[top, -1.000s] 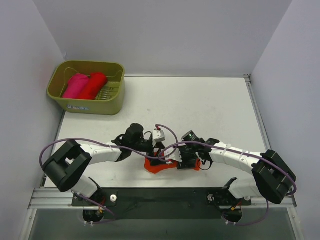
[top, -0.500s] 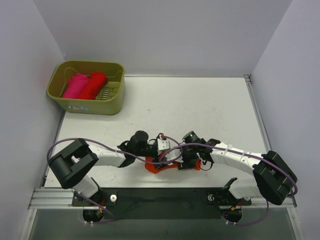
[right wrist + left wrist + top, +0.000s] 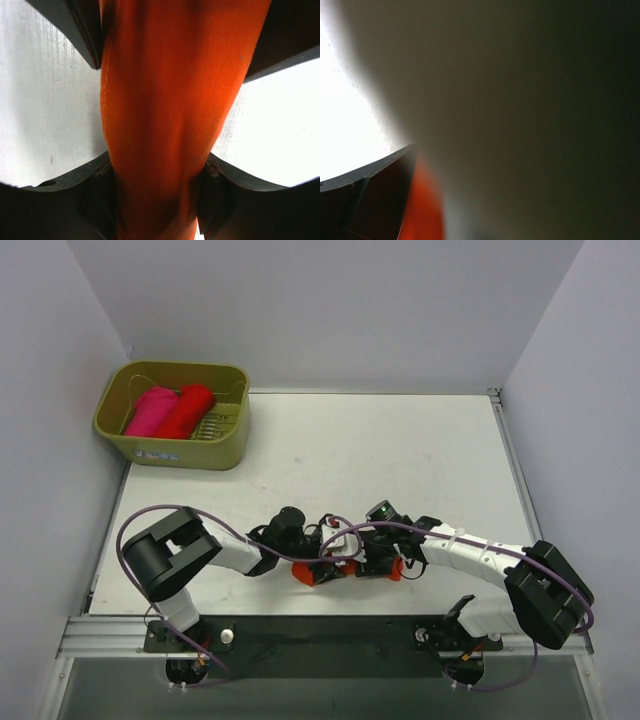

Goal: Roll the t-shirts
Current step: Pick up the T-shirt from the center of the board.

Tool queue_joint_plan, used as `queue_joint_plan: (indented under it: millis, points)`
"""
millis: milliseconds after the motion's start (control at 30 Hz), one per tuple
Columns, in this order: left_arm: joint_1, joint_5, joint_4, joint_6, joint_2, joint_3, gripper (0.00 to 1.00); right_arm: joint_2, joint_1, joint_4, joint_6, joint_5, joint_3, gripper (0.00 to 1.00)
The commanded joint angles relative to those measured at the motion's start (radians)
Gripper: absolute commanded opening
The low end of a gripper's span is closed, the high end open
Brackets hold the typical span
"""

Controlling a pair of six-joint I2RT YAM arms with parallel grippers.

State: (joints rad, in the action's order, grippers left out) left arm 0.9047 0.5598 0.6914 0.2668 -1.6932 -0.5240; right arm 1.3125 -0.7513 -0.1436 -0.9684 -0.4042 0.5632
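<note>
An orange-red t-shirt (image 3: pixel 310 575) lies rolled into a thick tube near the table's front edge, mostly hidden under both grippers. My right gripper (image 3: pixel 373 562) is shut on it. In the right wrist view the roll (image 3: pixel 165 100) runs up between my two fingers (image 3: pixel 95 195), which press its sides. My left gripper (image 3: pixel 336 548) hangs over the roll's left part, jaws wide. Its wrist view is mostly a dark blur, with one finger (image 3: pixel 365 200) and a strip of orange cloth (image 3: pixel 422 210) at the lower left. A magenta t-shirt (image 3: pixel 150 410) and a deeper red t-shirt (image 3: pixel 187 410) lie rolled in the basket.
An olive-green plastic basket (image 3: pixel 185 455) stands at the table's back left corner. Grey walls close in the table on the left, back and right. Purple cables loop over both arms near the roll.
My left arm has swung right and forward, bringing its gripper over the left part of the orange-red roll, so less of the cloth shows. The right arm and its grip have stayed put.
</note>
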Motion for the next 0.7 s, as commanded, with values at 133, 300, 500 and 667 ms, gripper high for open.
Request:
queue_joint_plan:
  millis: [133,300,500,667]
  points:
    - [0.051,-0.020,-0.029,0.064,-0.105,-0.056,0.90,0.051,0.003,-0.013,0.085,0.008,-0.011,0.51]
    - [0.056,-0.014,-0.041,0.147,-0.121,-0.045,0.72,0.047,0.006,-0.011,0.102,0.016,-0.006,0.51]
    - [0.072,0.006,-0.160,0.258,-0.152,-0.048,0.49,0.045,0.010,-0.001,0.123,0.030,-0.005,0.56]
    - [0.072,-0.011,-0.207,0.310,-0.134,-0.042,0.22,-0.064,0.128,-0.080,0.186,0.041,0.042,0.97]
